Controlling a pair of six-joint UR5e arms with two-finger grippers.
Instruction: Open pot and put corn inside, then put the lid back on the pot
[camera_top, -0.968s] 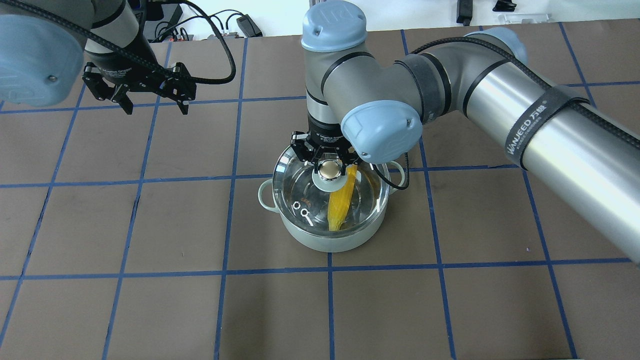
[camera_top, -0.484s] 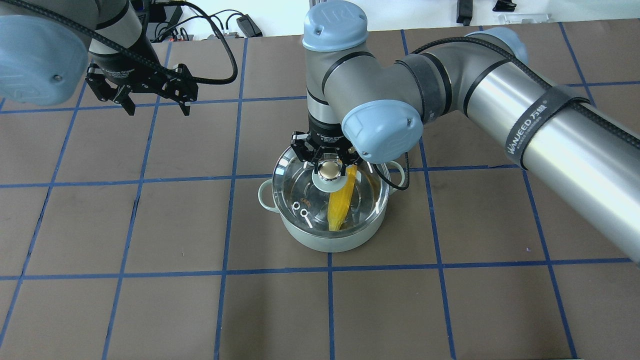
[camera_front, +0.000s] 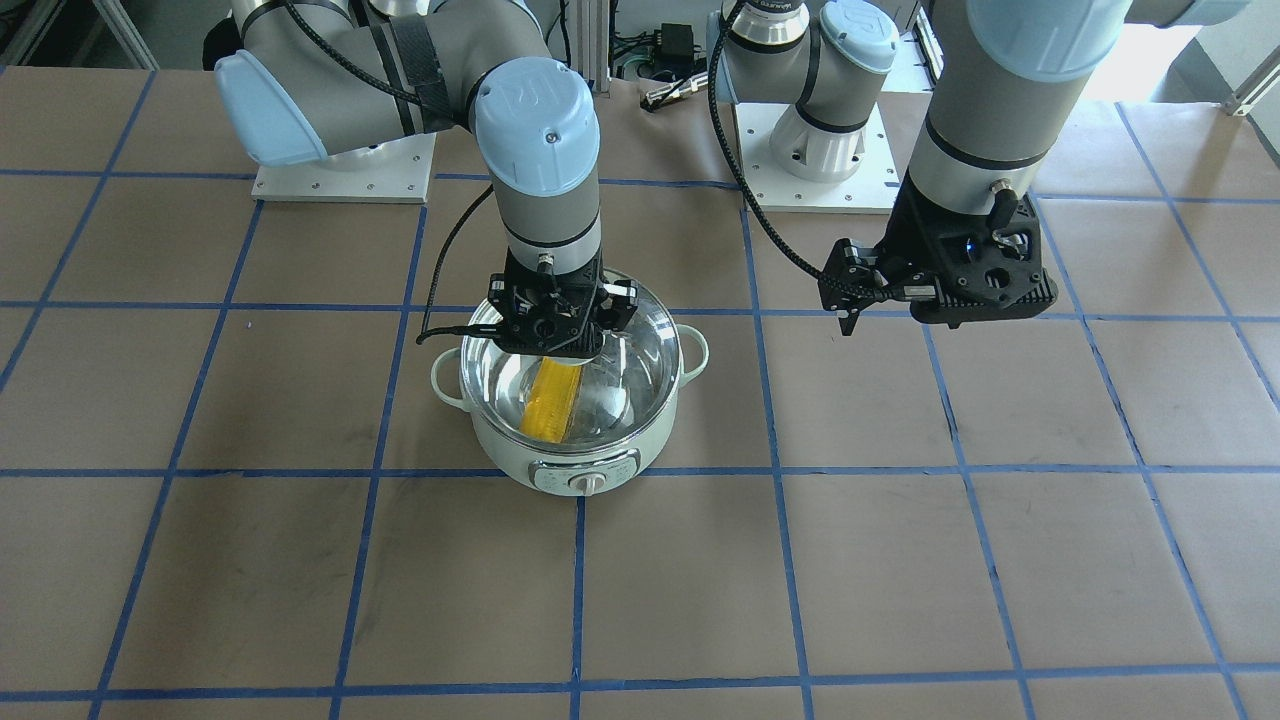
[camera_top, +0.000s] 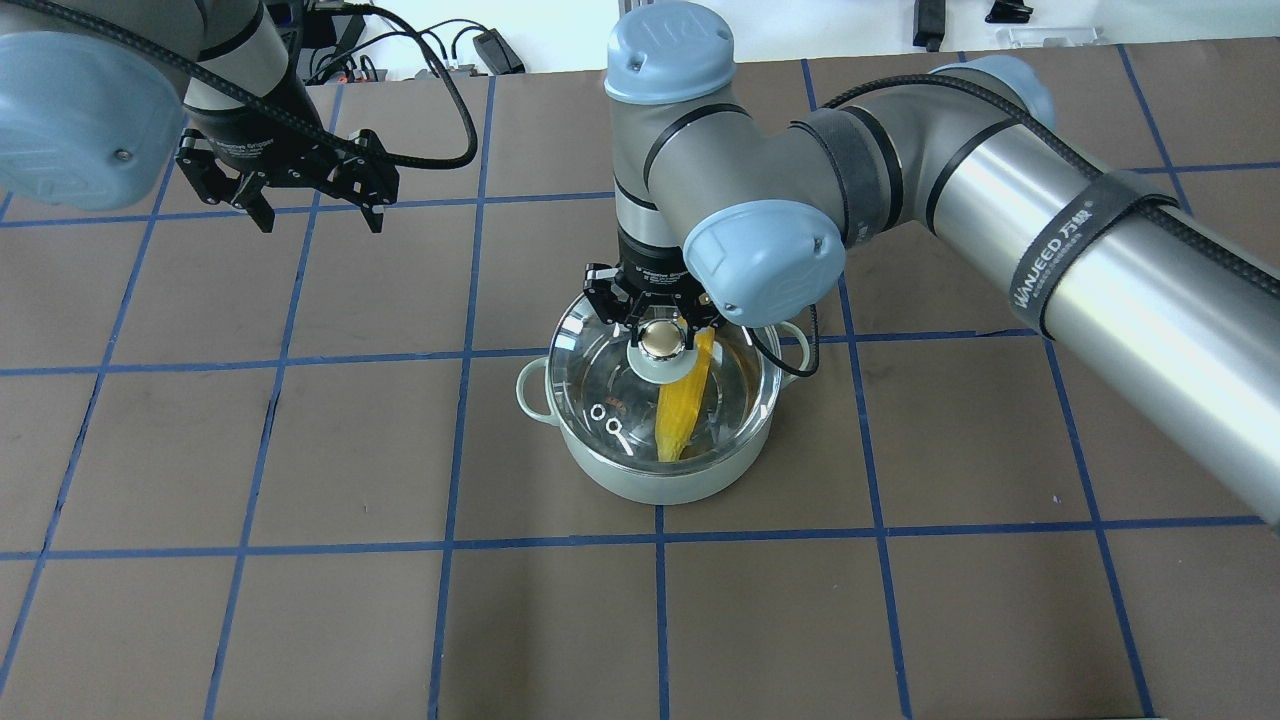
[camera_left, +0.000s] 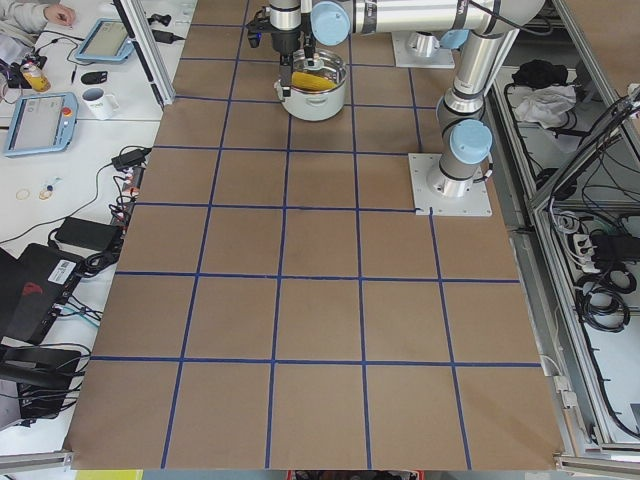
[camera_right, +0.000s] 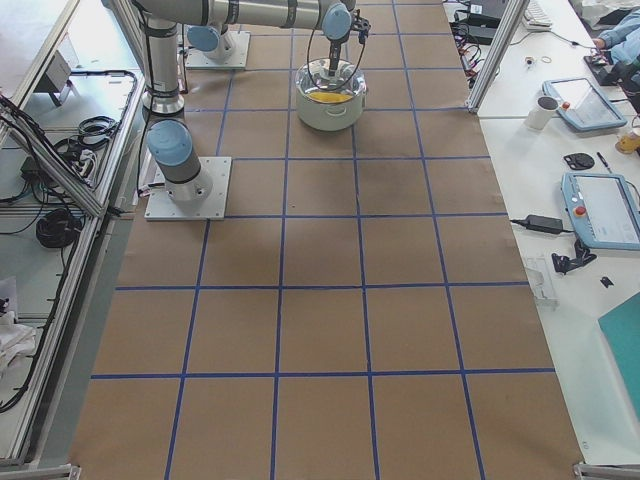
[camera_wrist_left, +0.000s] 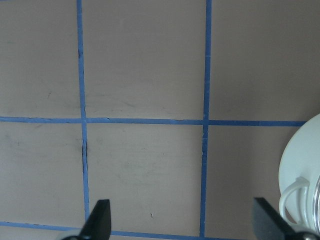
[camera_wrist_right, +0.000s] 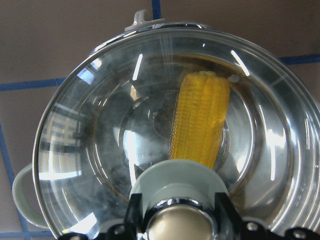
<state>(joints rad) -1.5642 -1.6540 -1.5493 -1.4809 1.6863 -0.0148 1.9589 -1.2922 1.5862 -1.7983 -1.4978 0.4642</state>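
Note:
The mint-green pot (camera_top: 650, 487) stands mid-table, its knob panel (camera_front: 583, 478) facing away from the robot. The yellow corn (camera_top: 680, 410) lies inside it, seen through the glass in the right wrist view (camera_wrist_right: 200, 120). My right gripper (camera_top: 657, 335) is shut on the beige knob of the clear lid (camera_top: 600, 370) and holds the lid level over the pot's opening. I cannot tell whether the lid's rim touches the pot. My left gripper (camera_top: 320, 215) is open and empty, well above the table to the pot's far left.
Brown table with a blue tape grid. The left wrist view shows bare table and the pot's edge with a loop handle (camera_wrist_left: 292, 200) at the right. Cables and boxes (camera_top: 480, 50) lie beyond the far edge.
The left arm has barely moved. The right gripper and lid have barely shifted over the pot. The corn has not moved.

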